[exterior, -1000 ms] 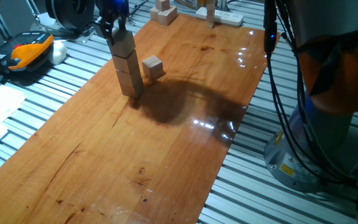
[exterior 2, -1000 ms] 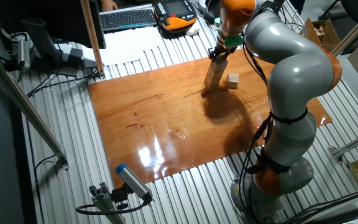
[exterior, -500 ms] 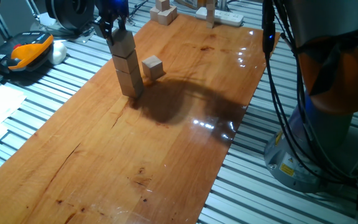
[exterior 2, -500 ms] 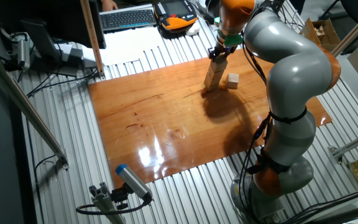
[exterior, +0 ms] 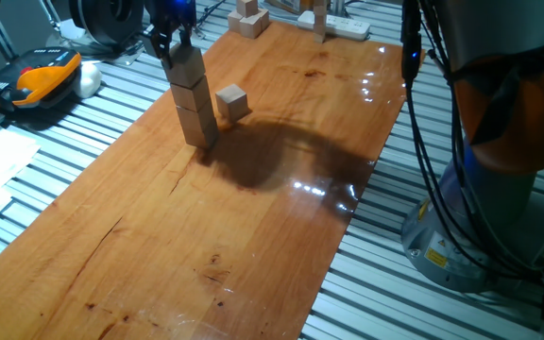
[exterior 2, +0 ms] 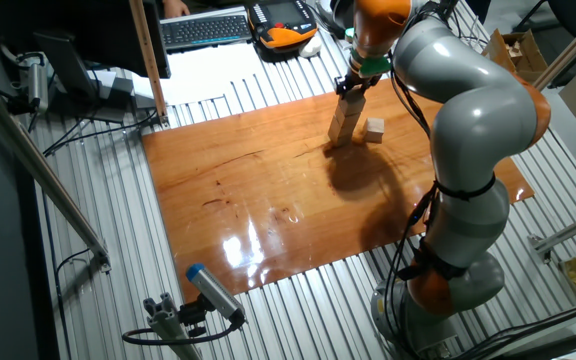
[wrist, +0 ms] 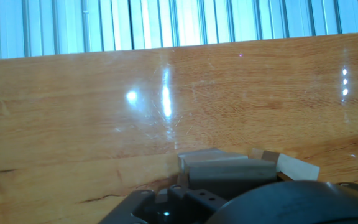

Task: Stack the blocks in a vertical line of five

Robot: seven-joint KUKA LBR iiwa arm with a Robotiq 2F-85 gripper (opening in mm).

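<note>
Four high so far: the stack (exterior: 195, 104) stands near the table's (exterior: 253, 217) far left edge
Pincer: (exterior: 170, 40) clamped on the top block (exterior: 187, 64)
Loose block: (exterior: 232, 102) just beside the stack
Tip: I'd let go gently and lift straight up, since the stack looks easy to topple

arm (exterior 2: 468, 110): grey rounded links | orange joints | black cables
</note>
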